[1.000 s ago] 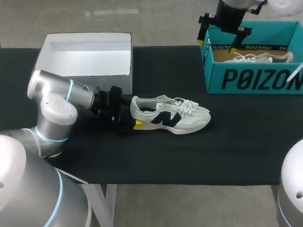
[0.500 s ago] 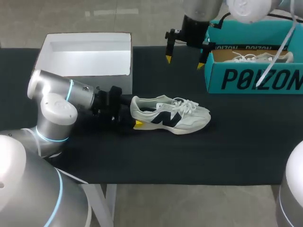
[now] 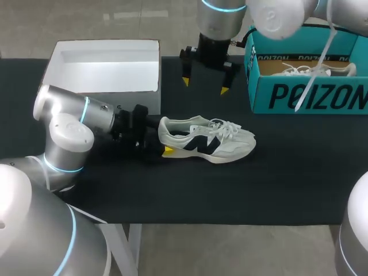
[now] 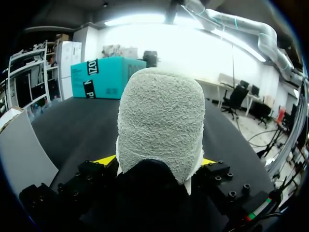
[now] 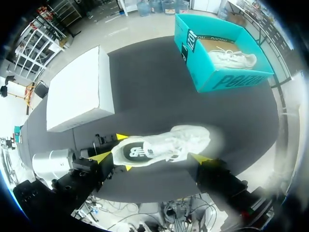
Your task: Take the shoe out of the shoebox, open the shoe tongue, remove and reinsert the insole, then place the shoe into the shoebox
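At ten o'clock on the black table [image 3: 276, 190], a white box [image 3: 103, 75] is sitting by the far edge. Just in front of it, at nine o'clock, our left arm [image 3: 69, 123] is lying low over the table and pointing toward three o'clock. Our left gripper [image 3: 163, 138] is clamping the heel of the shoe [image 3: 207, 141]. In the left wrist view the grey heel is filling the gap, with a yellow tip pressing against each side of it. The shoe is resting near the middle of the table, upright on its sole and outside any box. Its toe is pointing to three o'clock and its white laces are lying loose over the tongue. At twelve o'clock from the shoe, our right arm [image 3: 221, 17] is coming down from the far side. Our right gripper [image 3: 204, 85] is hovering above the table with its yellow tips spread wide and gripping nothing. From the right wrist view we are seeing the shoe lying well under that gripper, apart from its fingers. At two o'clock from the shoe, the teal shoebox [image 3: 305, 95] is standing open by the far edge. A second shoe [image 3: 313, 70] is lying inside it on its sole.
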`<state>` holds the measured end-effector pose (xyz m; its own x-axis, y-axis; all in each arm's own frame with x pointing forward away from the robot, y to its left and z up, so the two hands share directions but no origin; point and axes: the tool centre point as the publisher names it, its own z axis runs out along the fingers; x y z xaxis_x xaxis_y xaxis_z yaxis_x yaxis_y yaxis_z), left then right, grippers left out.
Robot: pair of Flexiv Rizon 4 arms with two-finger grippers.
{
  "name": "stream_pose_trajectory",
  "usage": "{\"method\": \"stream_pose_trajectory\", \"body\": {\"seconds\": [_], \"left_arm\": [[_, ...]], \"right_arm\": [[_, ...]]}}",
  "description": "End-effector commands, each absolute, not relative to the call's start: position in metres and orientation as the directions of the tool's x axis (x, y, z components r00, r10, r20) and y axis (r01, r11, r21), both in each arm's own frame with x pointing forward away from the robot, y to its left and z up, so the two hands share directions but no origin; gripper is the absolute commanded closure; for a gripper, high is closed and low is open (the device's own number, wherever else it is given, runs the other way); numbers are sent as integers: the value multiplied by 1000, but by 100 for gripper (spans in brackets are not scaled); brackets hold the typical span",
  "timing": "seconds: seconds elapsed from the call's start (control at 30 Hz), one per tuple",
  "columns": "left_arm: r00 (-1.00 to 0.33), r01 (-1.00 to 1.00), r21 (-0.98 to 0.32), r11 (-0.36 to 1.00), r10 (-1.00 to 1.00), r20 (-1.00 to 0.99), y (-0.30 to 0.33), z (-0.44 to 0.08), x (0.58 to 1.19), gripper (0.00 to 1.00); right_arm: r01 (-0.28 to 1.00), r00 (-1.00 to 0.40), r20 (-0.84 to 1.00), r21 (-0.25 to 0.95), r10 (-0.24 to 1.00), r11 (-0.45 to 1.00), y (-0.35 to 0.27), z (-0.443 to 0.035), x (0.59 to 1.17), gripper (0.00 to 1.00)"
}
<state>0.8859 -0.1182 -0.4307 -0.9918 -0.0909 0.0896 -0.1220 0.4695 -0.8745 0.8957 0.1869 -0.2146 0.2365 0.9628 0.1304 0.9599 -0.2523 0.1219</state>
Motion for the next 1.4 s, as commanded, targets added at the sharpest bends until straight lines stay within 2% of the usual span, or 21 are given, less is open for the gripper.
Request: {"method": "stream_pose_trajectory", "body": {"seconds": [0.03, 0.8, 1.13, 1.3, 1.4], "left_arm": [[-992, -121, -875, 469, -89, 90, -117, -431, 886, 100], [-992, -121, -875, 469, -89, 90, -117, -431, 886, 100], [-992, -121, -875, 469, -89, 90, -117, -431, 886, 100], [-992, -121, -875, 469, -89, 90, -117, -431, 886, 100], [-992, -121, -875, 469, -89, 90, -117, -431, 886, 100]], "right_arm": [[960, 237, 132, 122, 963, -253, 186, -215, 896, 0], [967, 216, 127, 107, 968, -229, 186, -222, 894, 0], [987, 158, 10, -10, 987, -158, 196, -270, 869, 0], [987, 152, -87, -34, 985, -155, 200, -287, 868, 0], [987, 134, -211, -55, 968, -149, 201, -298, 869, 0]]}}
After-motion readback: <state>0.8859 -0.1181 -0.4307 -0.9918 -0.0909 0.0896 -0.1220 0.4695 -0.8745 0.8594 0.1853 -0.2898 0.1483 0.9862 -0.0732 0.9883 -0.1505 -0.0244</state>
